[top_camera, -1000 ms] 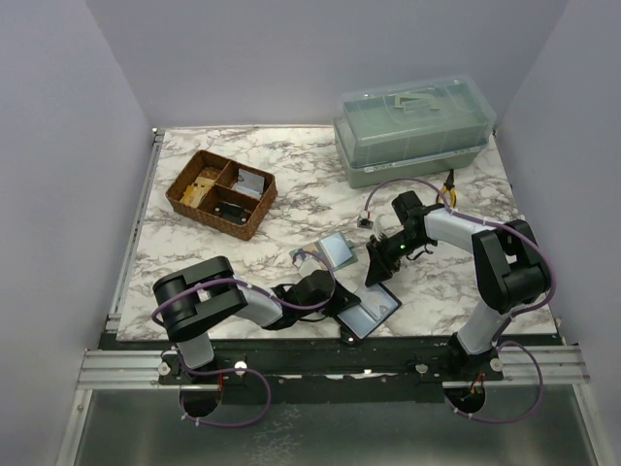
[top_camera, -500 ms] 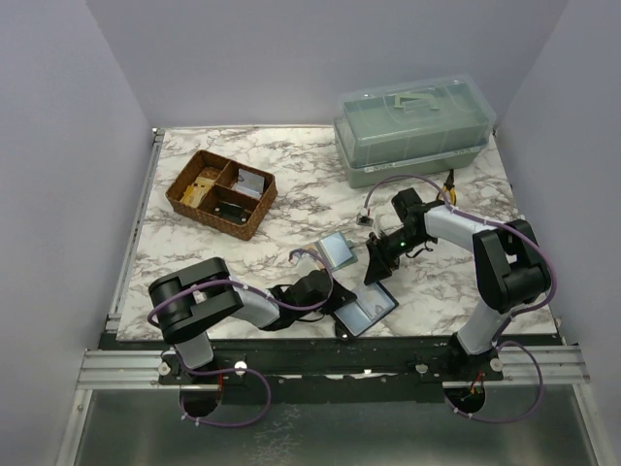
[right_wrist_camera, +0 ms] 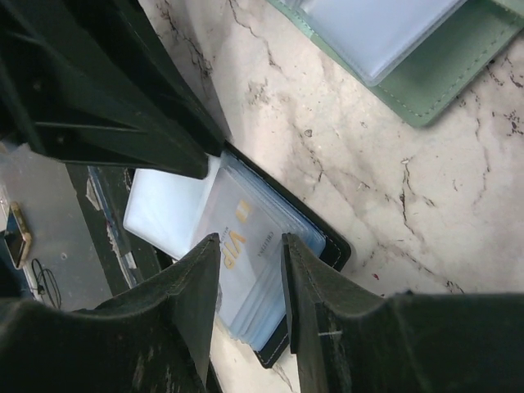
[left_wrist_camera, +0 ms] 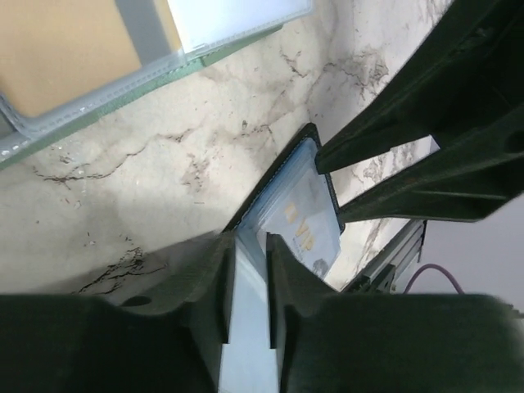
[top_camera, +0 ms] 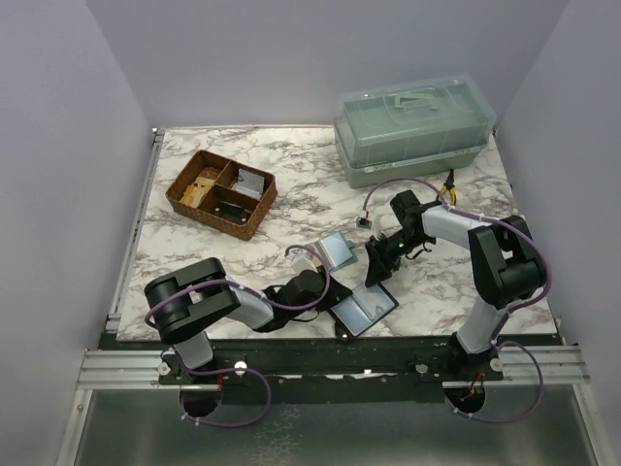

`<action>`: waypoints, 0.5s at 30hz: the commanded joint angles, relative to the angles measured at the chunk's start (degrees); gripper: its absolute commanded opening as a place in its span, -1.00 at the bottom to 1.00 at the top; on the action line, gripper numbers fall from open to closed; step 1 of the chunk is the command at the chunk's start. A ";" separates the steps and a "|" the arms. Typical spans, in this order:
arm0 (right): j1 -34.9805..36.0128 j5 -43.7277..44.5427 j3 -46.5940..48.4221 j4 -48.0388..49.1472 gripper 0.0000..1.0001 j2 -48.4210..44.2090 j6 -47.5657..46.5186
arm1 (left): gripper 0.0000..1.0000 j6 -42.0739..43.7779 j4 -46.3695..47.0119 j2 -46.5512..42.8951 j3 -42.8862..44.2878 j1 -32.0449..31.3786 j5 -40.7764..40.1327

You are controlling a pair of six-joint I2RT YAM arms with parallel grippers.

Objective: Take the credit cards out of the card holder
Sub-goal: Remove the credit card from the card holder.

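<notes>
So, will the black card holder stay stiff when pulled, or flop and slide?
The card holder probably flops: it lies open, its clear sleeves fanned out. It looks thin and light, so it may slide on the smooth marble table. The printed card inside looks glossy, likely slippery.

Soft, even light falls from overhead on the white marble-patterned bench [top_camera: 291,209], leaving only faint shadows under the black robot arms [top_camera: 243,306]. Up close, the left pincer [left_wrist_camera: 251,242] and the pale blue-grey sleeve behind it blur badly; a warm cast tints the marble there.
</notes>
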 commanded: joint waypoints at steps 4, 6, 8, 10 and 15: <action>0.29 1.47 -0.05 0.15 -0.15 0.56 0.55 | 0.20 15.91 -1.15 -8.05 -1.56 2.53 3.05; 0.08 1.05 0.00 -0.24 -0.16 0.32 0.06 | 0.38 19.86 -1.47 -8.61 -0.92 4.59 7.21; -0.09 0.45 0.07 -0.87 -0.16 0.31 -0.64 | 0.39 23.18 -1.48 -7.93 0.38 7.20 13.93; -0.31 -0.19 0.31 -1.46 -0.19 0.29 -1.22 | 0.37 26.45 -1.48 -6.53 1.71 9.24 19.55; -1.25 -1.33 0.75 -2.72 -0.42 0.43 -2.30 | 0.27 31.20 -1.48 -3.49 4.69 11.66 27.24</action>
